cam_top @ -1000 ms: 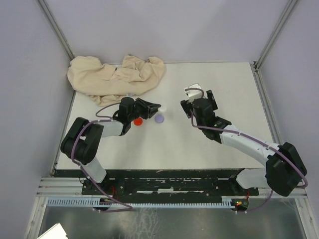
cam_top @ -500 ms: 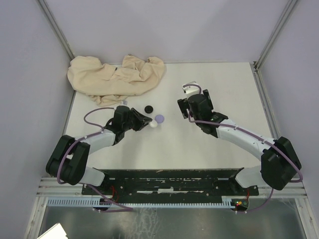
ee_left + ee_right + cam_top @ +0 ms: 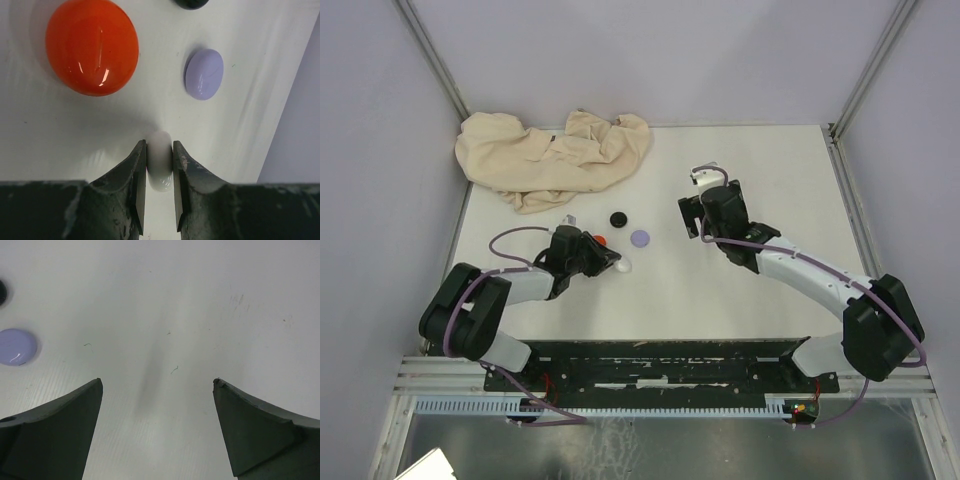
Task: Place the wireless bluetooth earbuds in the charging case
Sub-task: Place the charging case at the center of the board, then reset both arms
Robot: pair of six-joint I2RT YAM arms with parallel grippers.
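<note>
One glossy white disc sits pinched on edge in the left claw on the table, red disc at eleven o'clock, purple disc at one. Right claw hangs spread. No earbuds show; likely light and slick, best pinched across the body.

Glossy red disc, lilac disc, white disc (beige cloth).

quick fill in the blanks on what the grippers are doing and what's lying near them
The object in the left gripper is ____ in colour. The right gripper is ____ and holds nothing. In the left wrist view, the big disc left of the purple disc is coloured ____.
Missing words: white; open; red.
</note>
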